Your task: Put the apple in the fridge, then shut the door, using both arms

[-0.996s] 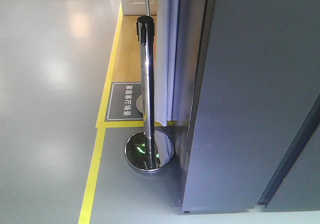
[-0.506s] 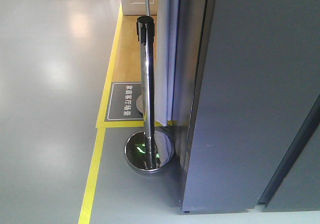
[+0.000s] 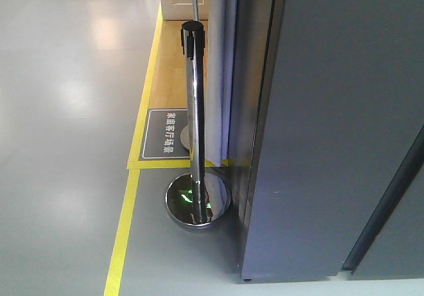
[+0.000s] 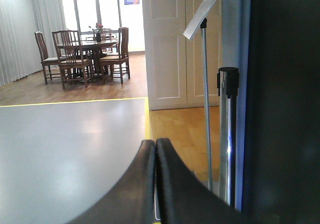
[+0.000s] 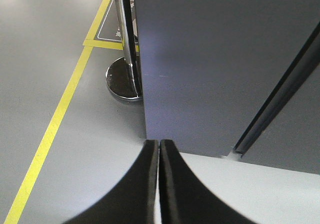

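The fridge (image 3: 318, 144) fills the right of the front view with its flat dark grey outer face. A dark slanted seam (image 3: 391, 197) splits that face, and no white interior shows. The apple is out of view in every frame. My left gripper (image 4: 155, 142) is shut with nothing between its fingers, and the fridge's dark side (image 4: 285, 103) stands close on its right. My right gripper (image 5: 159, 143) is also shut and empty. It hangs above the floor just in front of the grey fridge face (image 5: 225, 58), where the same seam (image 5: 280, 98) runs.
A chrome barrier post (image 3: 194, 124) on a round base (image 3: 197, 204) stands just left of the fridge, beside a white curtain (image 3: 218, 77). Yellow floor tape (image 3: 122, 236) borders a grey floor sign (image 3: 165, 134). A sign stand (image 4: 204, 83) and a dining table with chairs (image 4: 85, 53) lie farther off.
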Controlling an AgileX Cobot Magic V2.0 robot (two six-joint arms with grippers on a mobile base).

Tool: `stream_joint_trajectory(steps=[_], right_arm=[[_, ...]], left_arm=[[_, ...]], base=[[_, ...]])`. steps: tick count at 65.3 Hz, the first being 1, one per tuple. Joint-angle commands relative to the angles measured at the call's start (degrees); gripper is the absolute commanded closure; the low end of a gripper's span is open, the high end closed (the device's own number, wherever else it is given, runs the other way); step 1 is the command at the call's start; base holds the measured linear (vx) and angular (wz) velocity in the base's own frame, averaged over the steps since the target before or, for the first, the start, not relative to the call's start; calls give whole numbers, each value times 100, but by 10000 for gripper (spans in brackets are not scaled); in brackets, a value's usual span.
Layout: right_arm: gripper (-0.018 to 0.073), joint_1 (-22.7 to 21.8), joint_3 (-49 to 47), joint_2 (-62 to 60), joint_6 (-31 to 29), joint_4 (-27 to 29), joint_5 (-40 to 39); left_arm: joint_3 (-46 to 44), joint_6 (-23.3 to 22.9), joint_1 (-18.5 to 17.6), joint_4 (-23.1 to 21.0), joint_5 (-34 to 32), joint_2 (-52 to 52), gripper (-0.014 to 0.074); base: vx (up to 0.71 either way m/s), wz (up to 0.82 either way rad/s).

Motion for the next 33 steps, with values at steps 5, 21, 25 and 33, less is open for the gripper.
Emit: stream_joint_trajectory(steps=[5,21,25,33], right_arm=[[561,-17,-140,29,-3,-7,-332],[561,-133,330,-432,-3,17,-909],[561,-338,737,-699,1,59,-1489],[561,-696,1642,-1238,1,107,-2695]], left_arm=[[162,-56,-28,-3,-436,-96,602],[162,-56,-28,-3,-429,-89,602],[162,-56,-28,-3,-429,-89,602],[162,-56,-28,-3,-429,-89,602]], base=[[0,0],[0,0],[0,0],[0,0]])
